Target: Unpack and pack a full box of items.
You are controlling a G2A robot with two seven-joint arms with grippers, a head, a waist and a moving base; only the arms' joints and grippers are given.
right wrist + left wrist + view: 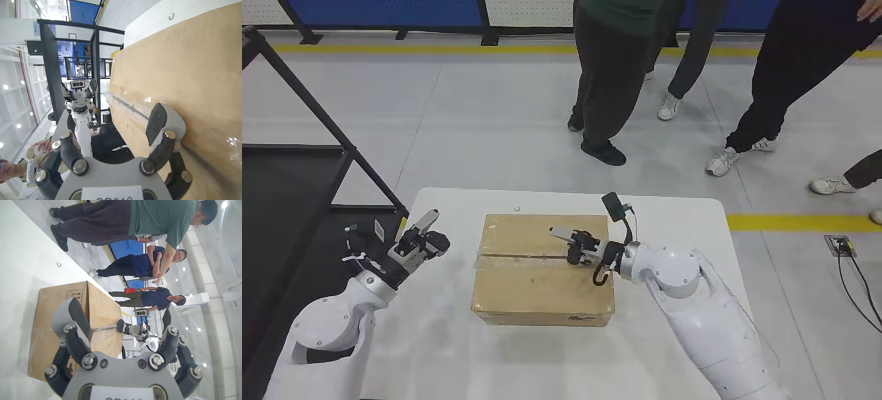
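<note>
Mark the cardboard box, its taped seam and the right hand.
cardboard box [532, 295], top view, on its bare top face.
taped seam [517, 256], top view, midway along the tape.
right hand [569, 244], top view, between its fingertips.

White rounded-corner table, lower centre of the top view. Bearing: one brown cardboard box, closed, seam under clear tape, mid-table; one small C-shaped ring, apart from the box, near the table's upper edge.
</note>
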